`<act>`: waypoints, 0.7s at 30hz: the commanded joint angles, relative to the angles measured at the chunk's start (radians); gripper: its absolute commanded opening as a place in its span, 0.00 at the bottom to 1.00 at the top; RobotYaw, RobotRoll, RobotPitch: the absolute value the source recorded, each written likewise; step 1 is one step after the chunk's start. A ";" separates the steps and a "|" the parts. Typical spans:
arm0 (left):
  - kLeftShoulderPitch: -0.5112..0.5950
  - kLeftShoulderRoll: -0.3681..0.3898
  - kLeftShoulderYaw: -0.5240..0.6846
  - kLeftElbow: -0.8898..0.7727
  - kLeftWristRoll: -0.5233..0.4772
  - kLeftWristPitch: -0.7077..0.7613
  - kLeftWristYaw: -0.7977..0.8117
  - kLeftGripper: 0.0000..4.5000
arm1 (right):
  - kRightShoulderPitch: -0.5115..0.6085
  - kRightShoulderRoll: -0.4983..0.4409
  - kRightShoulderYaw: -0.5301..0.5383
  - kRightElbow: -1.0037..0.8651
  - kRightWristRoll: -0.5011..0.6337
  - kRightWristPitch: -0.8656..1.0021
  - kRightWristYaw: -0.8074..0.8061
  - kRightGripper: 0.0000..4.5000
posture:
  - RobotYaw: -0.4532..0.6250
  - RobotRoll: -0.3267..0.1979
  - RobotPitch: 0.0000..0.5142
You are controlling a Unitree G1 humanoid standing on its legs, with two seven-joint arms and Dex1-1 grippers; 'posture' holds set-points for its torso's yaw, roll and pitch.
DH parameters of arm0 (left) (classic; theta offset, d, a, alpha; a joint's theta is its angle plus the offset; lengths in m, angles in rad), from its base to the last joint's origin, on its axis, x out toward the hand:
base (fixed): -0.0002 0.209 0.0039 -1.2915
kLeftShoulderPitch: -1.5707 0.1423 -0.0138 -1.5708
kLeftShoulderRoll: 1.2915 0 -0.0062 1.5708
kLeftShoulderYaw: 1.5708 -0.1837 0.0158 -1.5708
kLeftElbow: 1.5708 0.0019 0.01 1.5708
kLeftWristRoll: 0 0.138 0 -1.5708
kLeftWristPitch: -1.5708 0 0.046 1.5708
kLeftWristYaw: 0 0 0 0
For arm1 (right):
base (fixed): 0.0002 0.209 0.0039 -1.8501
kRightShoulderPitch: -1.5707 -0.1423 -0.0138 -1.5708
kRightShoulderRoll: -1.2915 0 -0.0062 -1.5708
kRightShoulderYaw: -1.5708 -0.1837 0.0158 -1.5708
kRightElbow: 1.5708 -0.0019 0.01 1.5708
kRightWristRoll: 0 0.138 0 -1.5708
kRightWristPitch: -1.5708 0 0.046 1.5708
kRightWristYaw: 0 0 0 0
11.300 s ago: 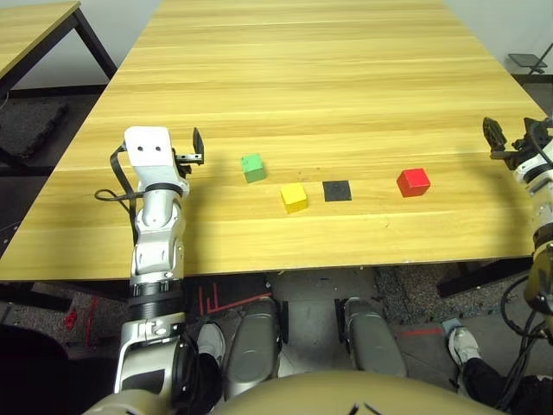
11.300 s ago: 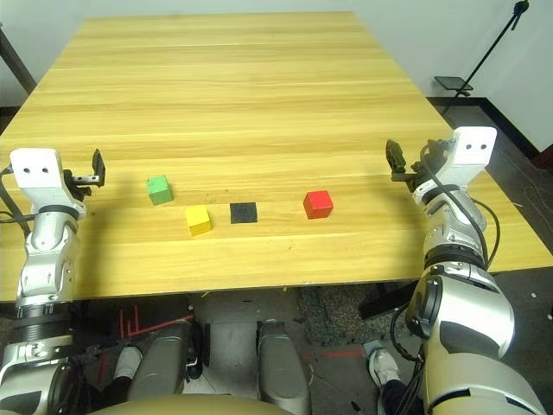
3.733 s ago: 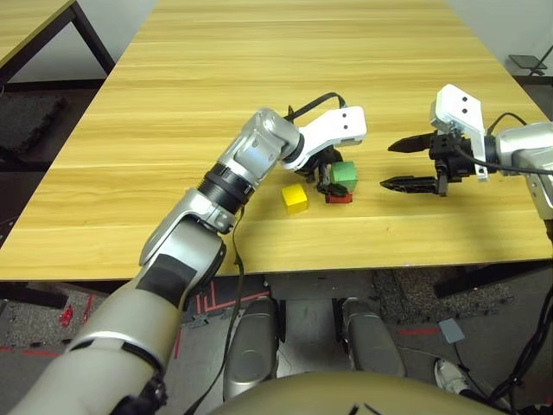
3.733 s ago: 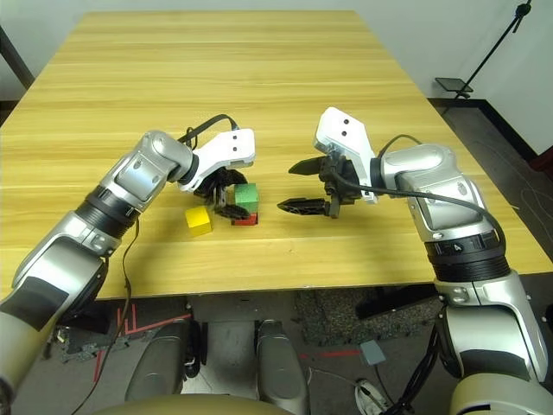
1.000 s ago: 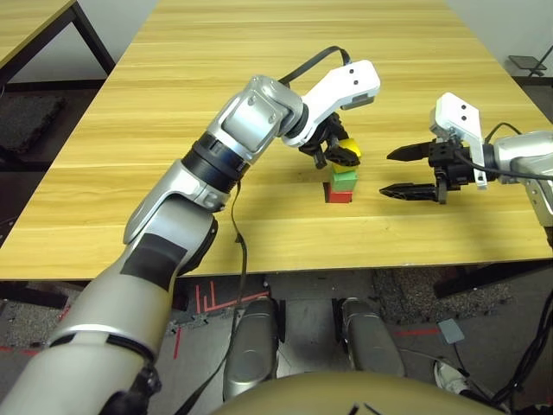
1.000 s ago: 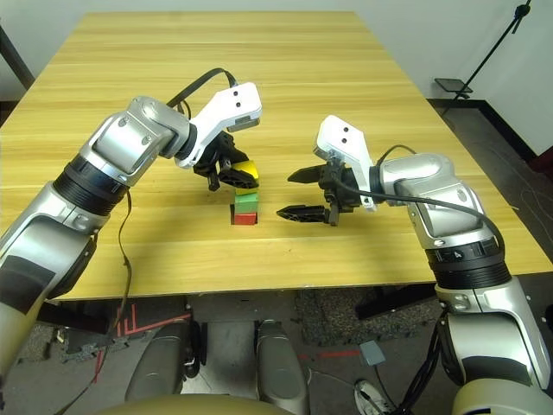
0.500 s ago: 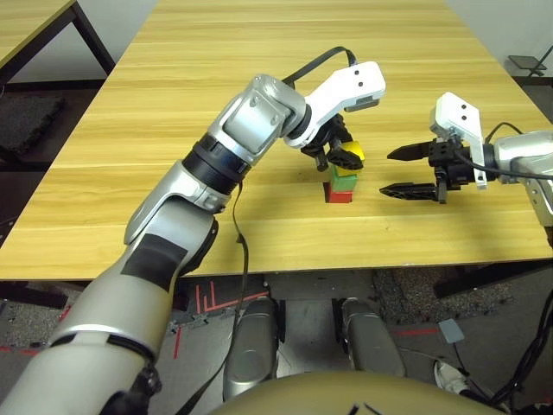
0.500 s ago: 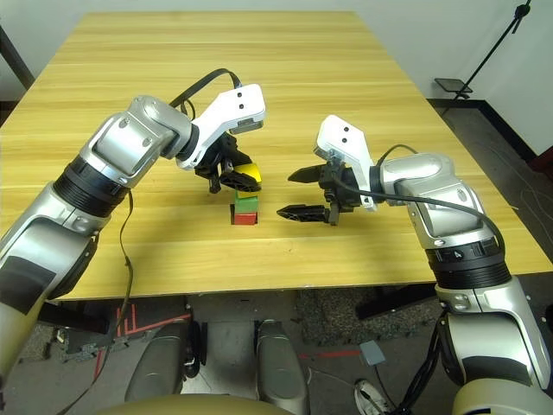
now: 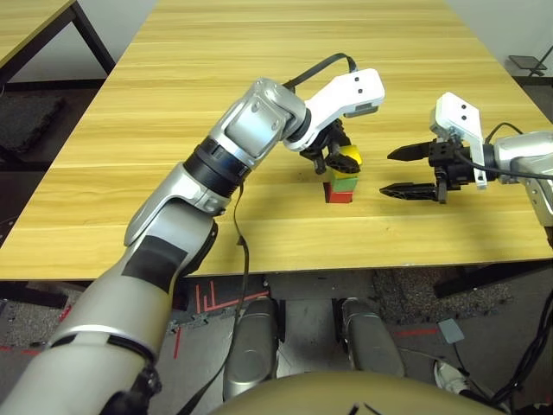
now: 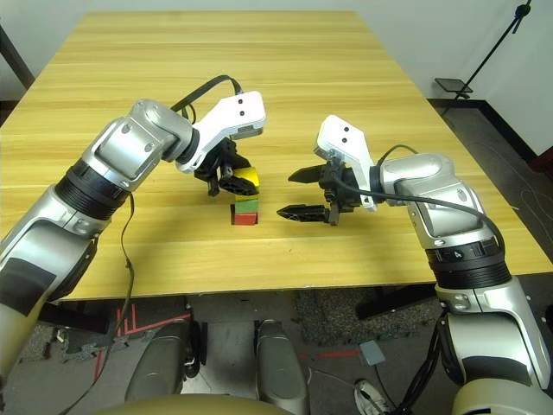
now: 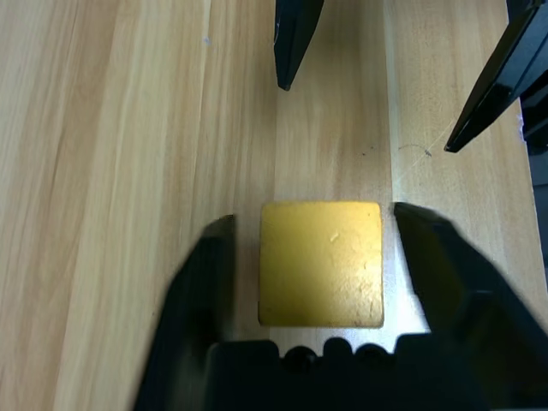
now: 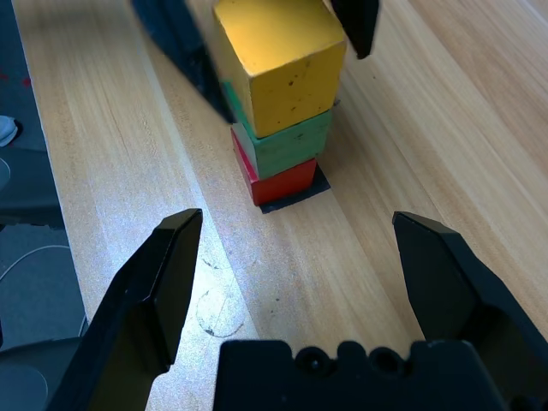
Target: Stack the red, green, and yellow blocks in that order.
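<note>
The red block (image 12: pixel 287 181) sits on a flat black patch (image 12: pixel 295 199) near the table's front middle. On it rests the green block (image 12: pixel 287 145), and the yellow block (image 12: pixel 278 51) tops the stack, slightly offset. My left gripper (image 9: pixel 341 160) straddles the yellow block (image 11: pixel 321 263) from above, open, with a narrow gap showing on each side between its fingers (image 11: pixel 205 265) and the block. To the right of the stack (image 9: pixel 343 180) my right gripper (image 9: pixel 386 173) hovers open at stack height, pointing at it, holding nothing.
The wooden table (image 9: pixel 259 78) stretches far behind and to both sides of the stack. Its front edge (image 9: pixel 259 272) runs close below the stack. A second table corner (image 9: pixel 34 26) stands at the far left, and a stand's base (image 9: pixel 527 62) at the far right.
The left gripper has lowered the yellow block onto the green one and opened its fingers off it. The right arm has moved in beside the stack.
</note>
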 commanded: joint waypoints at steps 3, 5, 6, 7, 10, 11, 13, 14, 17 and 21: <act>0.014 -0.031 0.103 -0.103 -0.062 0.094 0.054 1.00 | 0.005 -0.013 -0.023 0.004 0.020 0.008 0.002 1.00 | 0.52 0.48 0.16; 0.015 -0.047 0.206 -0.169 -0.101 0.158 0.119 1.00 | -0.014 -0.006 -0.057 0.027 0.033 0.023 -0.022 1.00 | 0.53 0.47 0.15; 0.021 -0.059 0.294 -0.212 -0.125 0.197 0.175 1.00 | -0.032 0.002 -0.085 0.052 0.038 0.028 -0.049 1.00 | 0.54 0.46 0.14; 0.036 -0.071 0.388 -0.256 -0.134 0.235 0.247 1.00 | -0.055 0.017 -0.119 0.089 0.041 0.026 -0.091 1.00 | 0.54 0.45 0.13; 0.114 -0.105 0.593 -0.343 -0.109 0.243 0.470 1.00 | -0.112 0.097 -0.227 0.224 0.046 -0.030 -0.252 1.00 | 0.55 0.42 0.12; 0.151 -0.111 0.642 -0.368 -0.094 0.228 0.540 1.00 | -0.130 0.135 -0.275 0.283 0.056 -0.063 -0.314 1.00 | 0.55 0.42 0.12; 0.255 -0.129 0.757 -0.420 -0.065 0.170 0.680 1.00 | -0.138 0.203 -0.366 0.399 0.062 -0.183 -0.422 1.00 | 0.55 0.40 0.13; 0.326 -0.119 0.791 -0.453 -0.045 0.134 0.727 1.00 | -0.133 0.214 -0.389 0.450 0.047 -0.229 -0.461 1.00 | 0.56 0.40 0.13; 0.521 -0.087 0.827 -0.531 0.004 0.008 0.821 1.00 | -0.124 0.218 -0.444 0.621 0.017 -0.412 -0.537 1.00 | 0.57 0.38 0.15; 0.718 -0.132 0.831 -0.555 0.054 -0.245 0.946 1.00 | -0.136 0.182 -0.485 0.874 -0.022 -0.643 -0.632 1.00 | 0.58 0.38 0.14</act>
